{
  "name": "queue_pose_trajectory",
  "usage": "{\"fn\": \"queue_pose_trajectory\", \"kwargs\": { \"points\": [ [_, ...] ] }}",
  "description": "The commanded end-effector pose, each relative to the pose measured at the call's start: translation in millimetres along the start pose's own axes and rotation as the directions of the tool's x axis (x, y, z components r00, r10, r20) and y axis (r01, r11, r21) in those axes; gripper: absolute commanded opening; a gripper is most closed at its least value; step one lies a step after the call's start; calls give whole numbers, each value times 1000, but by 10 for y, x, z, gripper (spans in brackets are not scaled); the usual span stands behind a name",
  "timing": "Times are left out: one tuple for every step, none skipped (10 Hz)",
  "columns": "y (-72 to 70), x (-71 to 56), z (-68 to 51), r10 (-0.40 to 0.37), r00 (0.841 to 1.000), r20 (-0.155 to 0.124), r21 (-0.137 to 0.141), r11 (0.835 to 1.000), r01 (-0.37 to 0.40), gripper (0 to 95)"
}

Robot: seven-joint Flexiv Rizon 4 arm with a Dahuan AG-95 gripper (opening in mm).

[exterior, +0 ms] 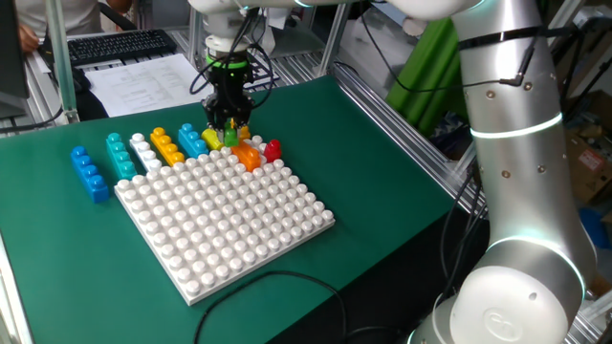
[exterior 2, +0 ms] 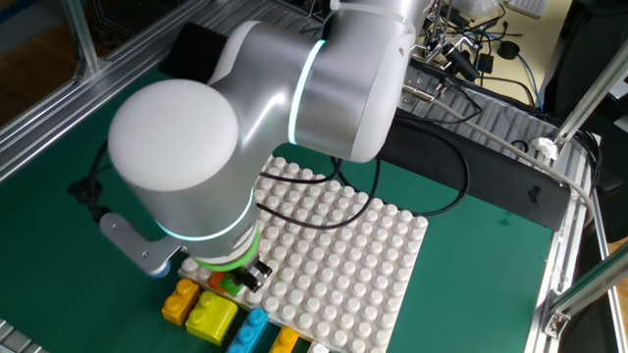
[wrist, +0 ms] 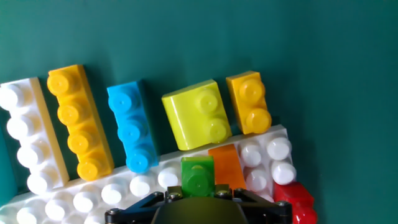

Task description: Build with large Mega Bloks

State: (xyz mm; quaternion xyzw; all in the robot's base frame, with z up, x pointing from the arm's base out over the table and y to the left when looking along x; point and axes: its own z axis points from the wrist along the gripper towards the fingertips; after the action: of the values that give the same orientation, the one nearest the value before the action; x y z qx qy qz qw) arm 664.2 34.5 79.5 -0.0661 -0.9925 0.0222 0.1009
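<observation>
In one fixed view, the black two-finger gripper [exterior: 228,127] points down at the far corner of the big square white studded baseplate [exterior: 229,215]. A small green plastic brick [exterior: 229,139] sits between its fingertips, beside an orange plastic brick [exterior: 248,156]; whether the jaws actually clamp it cannot be told. A red brick [exterior: 273,149] lies just right of the gripper, and 6 more bricks lie in a row to its left, ending at a long blue brick [exterior: 89,173].

In the other fixed view, the arm partly hides the gripper; a chunky yellow brick [exterior 2: 213,316] lies just below it.

In the hand view, the green brick sits directly ahead of the fingers on the baseplate edge, touching the orange brick.
</observation>
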Motion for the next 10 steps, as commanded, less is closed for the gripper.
{"fn": "queue_pose_trajectory", "kwargs": {
  "points": [
    [-15, 20, 4, -76, 997, -3, 13, 997, 76, 0],
    [-15, 20, 4, -102, 995, -4, 5, 995, 102, 0],
    [-15, 20, 4, -149, 989, 8, -81, 985, 149, 0],
    [-15, 20, 4, -144, 989, 10, -163, 976, 144, 0],
    [-15, 20, 4, -134, 991, 15, -154, 979, 135, 0],
    [-15, 20, 4, -139, 990, 13, -147, 979, 139, 0],
    [-15, 20, 4, -148, 989, 11, -145, 978, 148, 0],
    [-15, 20, 4, -155, 988, 11, -142, 978, 155, 0],
    [-15, 20, 4, -147, 989, 11, -139, 979, 147, 0],
    [-15, 20, 4, -139, 990, 12, -140, 980, 139, 0]
  ]
}}
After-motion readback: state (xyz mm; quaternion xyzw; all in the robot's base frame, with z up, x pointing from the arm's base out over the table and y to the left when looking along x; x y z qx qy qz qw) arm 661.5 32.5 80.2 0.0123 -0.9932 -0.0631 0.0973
